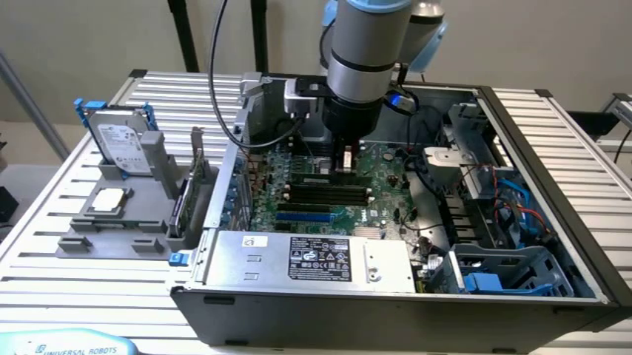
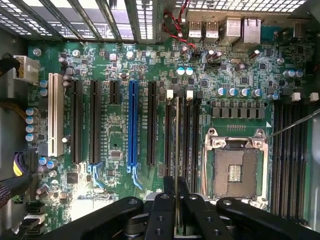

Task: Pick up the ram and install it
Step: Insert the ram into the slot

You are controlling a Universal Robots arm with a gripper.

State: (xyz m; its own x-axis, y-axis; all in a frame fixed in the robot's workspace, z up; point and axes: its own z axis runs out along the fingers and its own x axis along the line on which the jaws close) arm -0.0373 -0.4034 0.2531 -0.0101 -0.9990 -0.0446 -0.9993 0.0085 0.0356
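My gripper [image 1: 345, 168] hangs inside the open computer case, low over the green motherboard [image 1: 296, 166]. In the wrist view its black fingers [image 2: 162, 210] are shut on the ram [image 2: 176, 145], a thin green stick seen edge-on. The ram runs lengthwise right above the group of long black memory slots [image 2: 167, 130] with white end latches. I cannot tell whether its lower edge touches a slot. In the exterior view the ram [image 1: 347, 157] shows as a long dark strip under the fingers, just behind the black slots [image 1: 326, 194].
An empty processor socket [image 2: 234, 170] lies beside the slots, and a blue slot [image 2: 132, 125] on the other side. The power supply [image 1: 316, 259] fills the case front; cables [image 1: 493, 200] crowd its right. Outside on the left, a grey holder carries a hard drive [image 1: 123, 140], processor chip [image 1: 109, 198] and expansion card [image 1: 183, 192].
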